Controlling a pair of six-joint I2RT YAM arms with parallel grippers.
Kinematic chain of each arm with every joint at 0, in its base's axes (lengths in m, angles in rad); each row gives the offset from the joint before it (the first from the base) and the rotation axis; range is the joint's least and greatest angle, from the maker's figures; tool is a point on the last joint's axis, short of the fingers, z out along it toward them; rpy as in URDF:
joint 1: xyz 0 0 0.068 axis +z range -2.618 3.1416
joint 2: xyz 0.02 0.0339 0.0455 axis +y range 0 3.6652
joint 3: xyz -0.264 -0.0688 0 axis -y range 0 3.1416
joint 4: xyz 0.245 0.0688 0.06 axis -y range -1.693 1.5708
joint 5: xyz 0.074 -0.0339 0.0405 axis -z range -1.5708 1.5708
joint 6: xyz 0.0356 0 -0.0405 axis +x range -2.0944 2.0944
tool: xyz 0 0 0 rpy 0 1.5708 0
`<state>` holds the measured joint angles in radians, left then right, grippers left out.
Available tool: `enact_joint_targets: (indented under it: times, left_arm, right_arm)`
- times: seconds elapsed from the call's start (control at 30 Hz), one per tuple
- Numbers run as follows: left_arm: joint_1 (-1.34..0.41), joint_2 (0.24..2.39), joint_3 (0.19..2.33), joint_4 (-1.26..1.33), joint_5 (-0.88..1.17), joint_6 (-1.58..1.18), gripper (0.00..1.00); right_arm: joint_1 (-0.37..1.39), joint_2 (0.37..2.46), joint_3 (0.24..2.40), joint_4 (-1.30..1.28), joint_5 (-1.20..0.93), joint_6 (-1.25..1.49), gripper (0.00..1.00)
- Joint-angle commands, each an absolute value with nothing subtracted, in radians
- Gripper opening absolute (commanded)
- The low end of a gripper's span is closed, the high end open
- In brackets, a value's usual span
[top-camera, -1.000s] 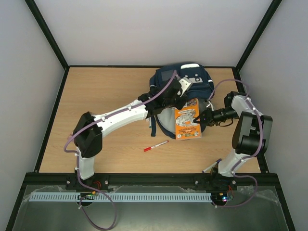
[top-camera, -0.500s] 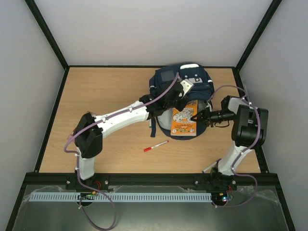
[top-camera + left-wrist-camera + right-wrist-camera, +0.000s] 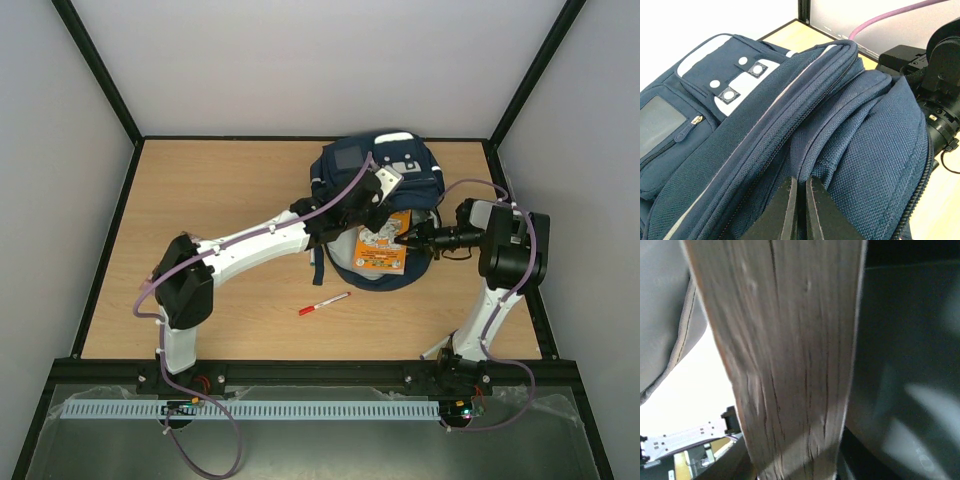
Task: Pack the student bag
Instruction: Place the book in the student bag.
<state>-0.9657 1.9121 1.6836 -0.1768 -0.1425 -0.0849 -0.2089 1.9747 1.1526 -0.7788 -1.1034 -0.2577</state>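
Book (image 3: 382,245) half-hidden in student bag (image 3: 395,160); left jaws pinch the bag's edge, right jaws unclear.

No text, brand or number legible in any view. Orange book (image 3: 383,243) cover: cartoon print with lettering, too small to read from top camera. Student bag (image 3: 865,150): white patch (image 3: 735,75) shows only snap studs, window pocket (image 3: 660,125) shows plain grey. Red pen (image 3: 324,303): markings too small to tell
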Motion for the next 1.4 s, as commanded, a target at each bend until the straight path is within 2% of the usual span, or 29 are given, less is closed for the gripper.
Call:
enact_joint_targets:
  times: [0.0, 0.23, 0.37, 0.63, 0.87, 1.07, 1.2, 1.37]
  left_arm:
    - [-0.988, 1.859, 1.685, -0.073, -0.122, -0.088, 0.02]
    - [-0.988, 1.852, 1.672, -0.071, -0.13, -0.086, 0.02]
    - [-0.988, 1.845, 1.654, -0.058, -0.128, -0.094, 0.02]
    - [-0.988, 1.839, 1.644, -0.06, -0.134, -0.103, 0.02]
    - [-0.985, 1.847, 1.657, -0.05, -0.118, -0.118, 0.02]
    - [-0.984, 1.864, 1.682, -0.061, -0.102, -0.127, 0.02]
    - [-0.983, 1.867, 1.693, -0.064, -0.094, -0.13, 0.02]
    - [-0.983, 1.868, 1.698, -0.074, -0.093, -0.129, 0.02]
  right_arm:
    - [-0.204, 1.957, 1.136, -0.792, -1.106, -0.248, 0.37]
    - [-0.205, 1.788, 1.048, -0.707, -0.969, -0.19, 0.61]
    - [-0.206, 1.669, 1.007, -0.656, -0.817, -0.155, 0.63]
    - [-0.202, 1.396, 0.942, -0.694, -0.598, -0.265, 0.62]
    - [-0.156, 1.138, 0.882, -0.704, -0.468, -0.613, 0.52]
    - [-0.032, 0.976, 0.826, -0.708, -0.359, -0.797, 0.47]
    - [0.077, 0.936, 0.796, -0.685, -0.276, -0.847, 0.44]
    - [0.233, 0.939, 0.737, -0.632, -0.116, -0.891, 0.44]
